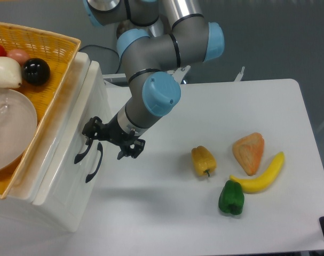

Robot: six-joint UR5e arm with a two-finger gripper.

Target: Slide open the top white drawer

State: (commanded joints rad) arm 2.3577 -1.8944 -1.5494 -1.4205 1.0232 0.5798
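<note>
The top white drawer [71, 140] sits shut in the white drawer unit at the left, its curved black handle [81, 152] facing the table. The lower drawer's black handle [94, 164] is just to the right of it. My gripper [110, 140] hangs in front of the drawer fronts, open, with nothing between its fingers. Its left fingertip [90, 129] is right at the upper end of the top handle. Whether it touches the handle is unclear. The right fingertip [131, 149] is over the table.
A yellow wicker basket [55, 80] with a clear bowl and several fruits rests on the drawer unit. On the white table [167, 213] lie a yellow pepper [203, 160], a green pepper [231, 198], a banana [261, 177] and an orange wedge [249, 152].
</note>
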